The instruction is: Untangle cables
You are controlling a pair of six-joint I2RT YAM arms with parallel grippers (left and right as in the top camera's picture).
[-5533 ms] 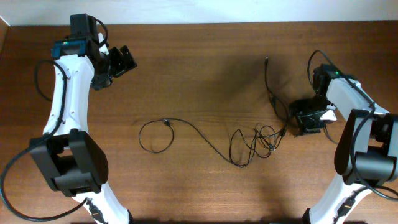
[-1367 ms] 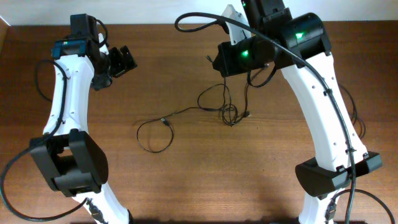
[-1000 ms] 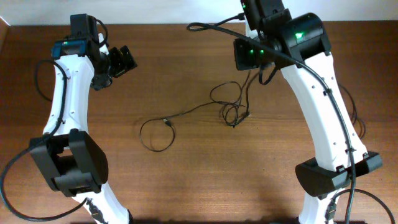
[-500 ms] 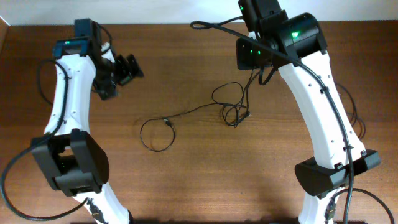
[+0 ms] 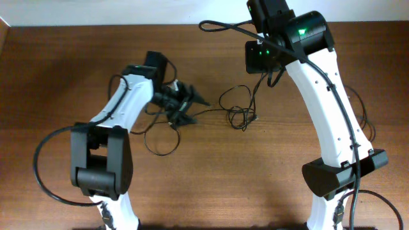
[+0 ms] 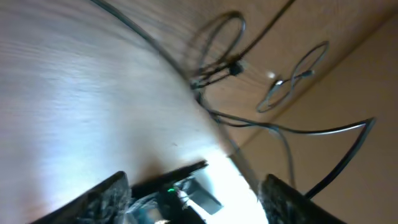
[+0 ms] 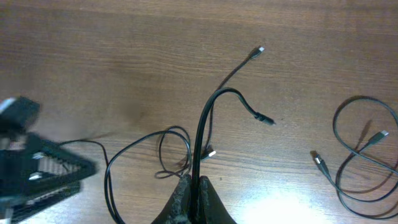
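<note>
The right gripper (image 7: 193, 186) has its fingers pinched shut on one strand of the cables (image 7: 202, 118). The strand runs from between them down to the table (image 5: 77, 191). The knot (image 5: 240, 116) lies slack on the wood just below those fingers. The left gripper (image 5: 193, 108) is spread wide and holds nothing. It sits low over the wood, with a strand leading away from its fingertips towards the knot and a loose loop (image 5: 160, 137) lying behind it.

From where I stand, the worry is the pull. Nothing pins the far side, so if the right fingers haul on their strand the whole bundle could simply drag along or the knot could cinch tighter. A plug (image 7: 266, 120) close ahead of those fingers could catch in a loop. The left fingers could also close on two strands at once, or skid over a cord lying flat. The two grippers are near each other and might bump.
</note>
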